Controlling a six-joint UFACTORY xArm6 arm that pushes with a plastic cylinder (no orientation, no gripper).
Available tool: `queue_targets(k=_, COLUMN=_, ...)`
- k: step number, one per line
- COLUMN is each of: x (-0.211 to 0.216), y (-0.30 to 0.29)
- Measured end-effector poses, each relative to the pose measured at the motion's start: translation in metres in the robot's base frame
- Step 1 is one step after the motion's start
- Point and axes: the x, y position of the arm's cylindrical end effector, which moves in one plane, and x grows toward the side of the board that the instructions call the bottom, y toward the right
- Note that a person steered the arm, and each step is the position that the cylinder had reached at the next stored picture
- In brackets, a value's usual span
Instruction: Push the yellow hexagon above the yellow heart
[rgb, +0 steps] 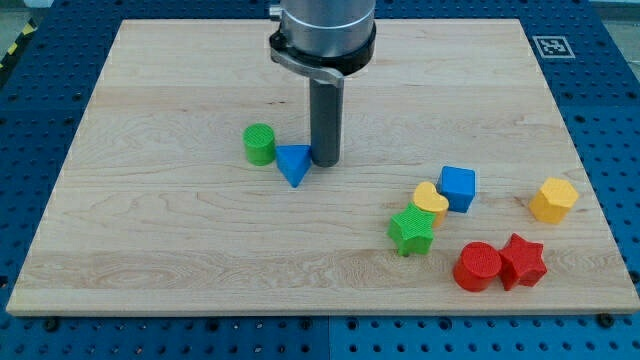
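The yellow hexagon (553, 199) lies near the board's right edge. The yellow heart (430, 200) lies to its left, touching the green star (412, 231) below it and the blue cube (458, 188) on its right. My tip (325, 161) rests on the board near the middle, right beside the blue triangle (293, 164) and far to the left of both yellow blocks.
A green cylinder (259, 144) stands just left of the blue triangle. A red cylinder (477, 267) and a red star (522, 262) lie side by side near the bottom right. The wooden board (150, 240) lies on a blue perforated table.
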Motion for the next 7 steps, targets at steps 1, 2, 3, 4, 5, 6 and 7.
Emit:
queue_targets(k=1, x=0.003, y=-0.015)
queue_targets(k=2, x=0.003, y=-0.026)
queue_targets(k=3, x=0.002, y=0.016)
queue_targets(k=4, x=-0.008, y=0.083)
queue_targets(k=5, x=-0.012, y=0.155)
queue_targets(k=6, x=-0.009, y=0.227)
queue_targets(k=7, x=0.018, y=0.286)
